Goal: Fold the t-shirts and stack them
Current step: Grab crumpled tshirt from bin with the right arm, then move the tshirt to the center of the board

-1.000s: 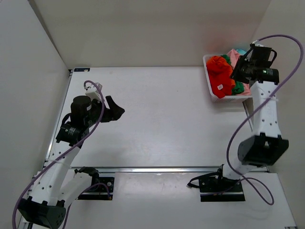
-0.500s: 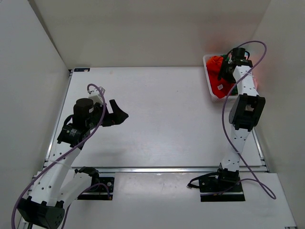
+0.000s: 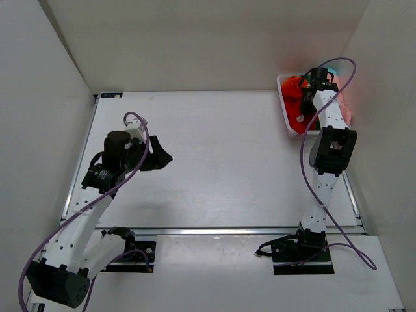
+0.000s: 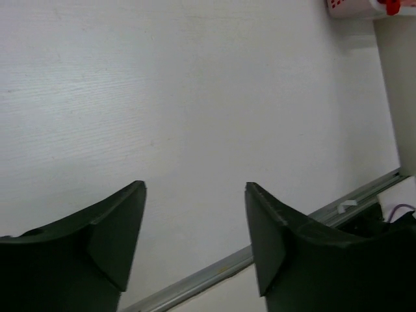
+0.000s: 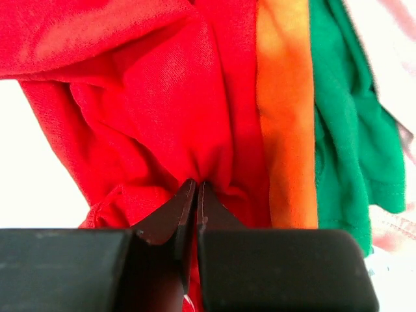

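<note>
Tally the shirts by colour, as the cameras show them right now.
red shirt: 1
orange shirt: 1
green shirt: 1
pale pink shirt: 1
teal shirt: 1
Total: 5 in view; any buried underneath cannot be counted.

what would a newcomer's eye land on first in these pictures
Most striking is the bright red t-shirt, bunched in the white basket at the table's far right corner, with the right gripper pinched shut on a fold of it. An orange t-shirt and a green t-shirt lie right beside it. Across the scene, the left gripper hangs open above the table.
</note>
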Controlling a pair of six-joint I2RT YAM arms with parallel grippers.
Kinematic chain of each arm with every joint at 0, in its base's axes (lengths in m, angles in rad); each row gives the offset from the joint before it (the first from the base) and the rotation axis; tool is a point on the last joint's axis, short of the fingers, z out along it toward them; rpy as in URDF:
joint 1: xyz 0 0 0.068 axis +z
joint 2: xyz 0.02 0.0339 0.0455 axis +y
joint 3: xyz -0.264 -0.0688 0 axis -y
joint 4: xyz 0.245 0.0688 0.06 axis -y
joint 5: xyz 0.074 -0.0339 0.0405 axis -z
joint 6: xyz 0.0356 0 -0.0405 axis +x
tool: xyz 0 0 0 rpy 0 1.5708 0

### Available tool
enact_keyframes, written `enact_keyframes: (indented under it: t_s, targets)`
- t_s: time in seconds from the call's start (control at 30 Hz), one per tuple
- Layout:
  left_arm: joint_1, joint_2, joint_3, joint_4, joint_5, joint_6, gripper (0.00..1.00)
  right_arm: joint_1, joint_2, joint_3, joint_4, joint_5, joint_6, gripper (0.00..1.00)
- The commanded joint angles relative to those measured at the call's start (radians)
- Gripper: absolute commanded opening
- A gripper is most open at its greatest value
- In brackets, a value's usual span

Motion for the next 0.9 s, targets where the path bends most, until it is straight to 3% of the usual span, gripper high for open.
enact_keyframes:
  t_s: [0.0, 0.1, 0.17, 0.23, 0.37, 0.53, 0.7, 0.87]
  targets:
    - [-0.008, -0.007, 0.056, 0.018, -0.018, 0.056, 0.7, 0.003, -0.034, 0.084, 0.0, 0.058, -0.008, 0.0]
    - [-0.015, 0.007, 0.087, 0.016, -0.049, 0.064, 0.44, 0.009, -0.127, 0.152, 0.022, 0.103, -0.01, 0.0]
    - [-0.004, 0.001, 0.095, 0.022, -0.047, 0.058, 0.39, 0.019, -0.239, 0.177, 0.048, 0.07, -0.005, 0.0]
    - [0.001, -0.014, 0.093, 0.025, -0.062, 0.047, 0.47, 0.038, -0.332, 0.177, 0.091, 0.007, -0.01, 0.0]
    - [0.001, -0.046, 0.078, 0.036, -0.073, 0.041, 0.48, 0.098, -0.559, 0.154, 0.202, -0.165, -0.001, 0.0]
    - [-0.006, -0.071, 0.082, 0.025, -0.105, 0.058, 0.48, 0.345, -0.778, 0.05, 0.425, -0.184, -0.026, 0.0]
    - [0.007, -0.111, 0.112, -0.01, -0.176, 0.055, 0.48, 0.515, -0.81, -0.05, 0.364, -0.17, 0.018, 0.0]
    - [0.013, -0.172, 0.185, -0.086, -0.339, 0.046, 0.49, 0.603, -0.768, -0.21, 0.327, -0.323, 0.172, 0.01]
